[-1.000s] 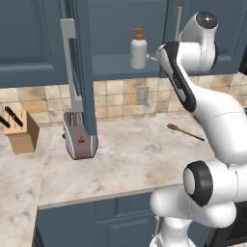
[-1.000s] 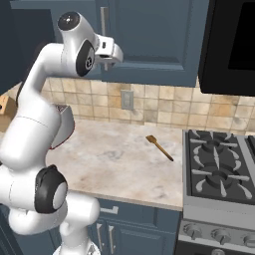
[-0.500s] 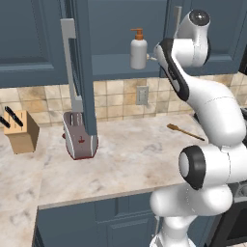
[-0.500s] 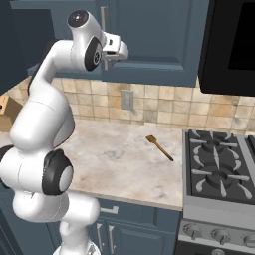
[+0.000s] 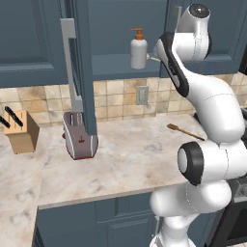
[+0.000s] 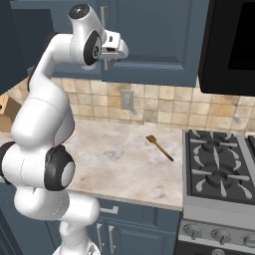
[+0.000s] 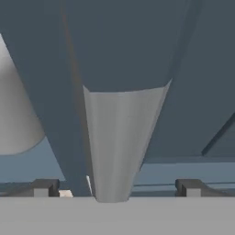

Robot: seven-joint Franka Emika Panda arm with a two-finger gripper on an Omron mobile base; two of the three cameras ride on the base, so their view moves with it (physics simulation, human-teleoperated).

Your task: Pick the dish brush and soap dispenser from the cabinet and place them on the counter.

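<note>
Fingers: two small dark fingertips [image 7: 45,187] stand spread wide, released, nothing clenched between them; the gripper [image 7: 117,188] straddles a silver bar handle [image 7: 120,142]
Hand view: that grey bar rises between the tips against the dark slate-blue cabinet [image 7: 41,92] door; pale rounded white shape at the left edge, cannot tell what it is
Left base view, shelf: small white cylindrical soap dispenser [image 5: 138,49] with orange pump top stands upright on the open cabinet [image 5: 118,67] shelf, just left of the white arm's wrist
Left base view, dish brush: slim pale tan stick [image 5: 153,59] pokes out beside the dispenser, mostly hidden by the arm; head not visible
Left base view, door: open cabinet door edge-on, its long silver handle hanging before a red-and-silver toaster [image 5: 79,141]
Left base view, counter: beige marbled stone counter [image 5: 130,159] holds the toaster, a tan wooden knife block [image 5: 20,131] at left, and an orange-brown stick utensil [image 5: 185,132] at right
Right base view: gripper [image 6: 115,48] up at the closed right cabinet door [image 6: 154,40], by its handle; orange-brown utensil lies on the counter [image 6: 114,159] near a black gas stove [image 6: 221,172]; a dark panel hangs above the stove at upper right
</note>
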